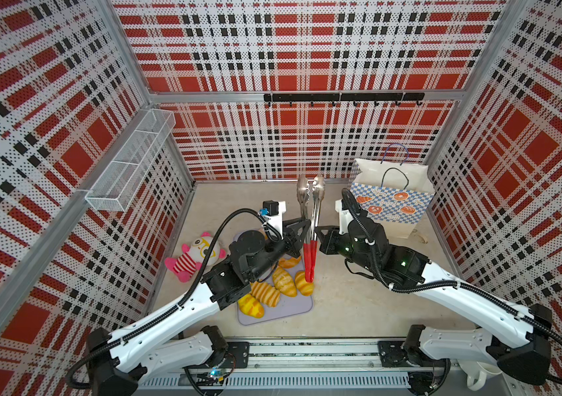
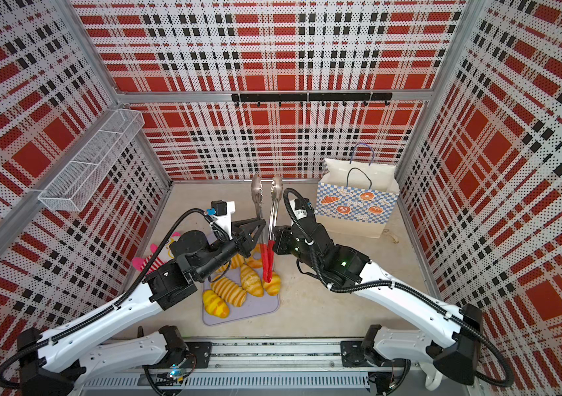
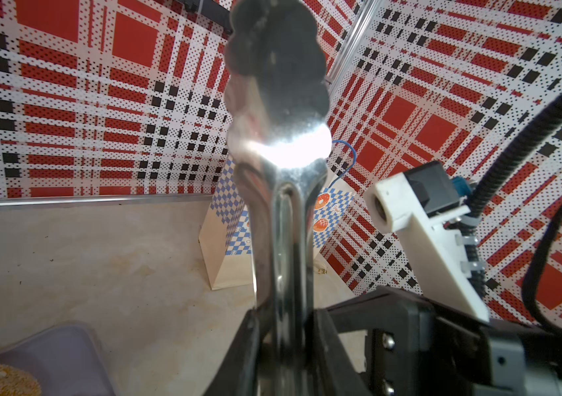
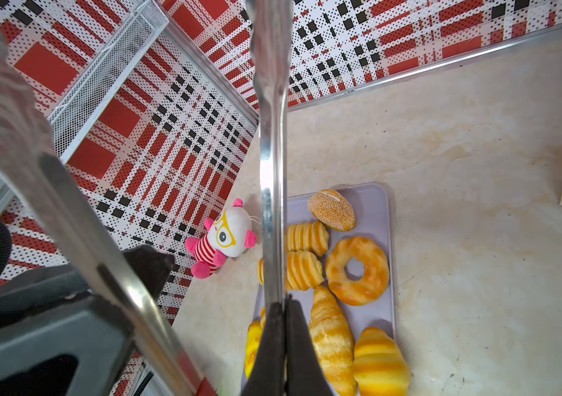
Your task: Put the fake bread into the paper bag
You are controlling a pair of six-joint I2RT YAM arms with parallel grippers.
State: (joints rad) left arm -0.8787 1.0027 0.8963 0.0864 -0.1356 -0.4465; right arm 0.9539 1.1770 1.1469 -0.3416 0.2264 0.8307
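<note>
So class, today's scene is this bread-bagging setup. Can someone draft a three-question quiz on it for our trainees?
1. True or false: the left claw and the right claw are each shut on an arm of the tongs.
2. Multiple choice: the fake bread lies on A) a round plate, B) a lilac tray, C) a wooden board.
3. Short answer: in both top views, on which side of the tray does the plush doll lie?

Key: 1 true; 2 B; 3 the left side.
</note>
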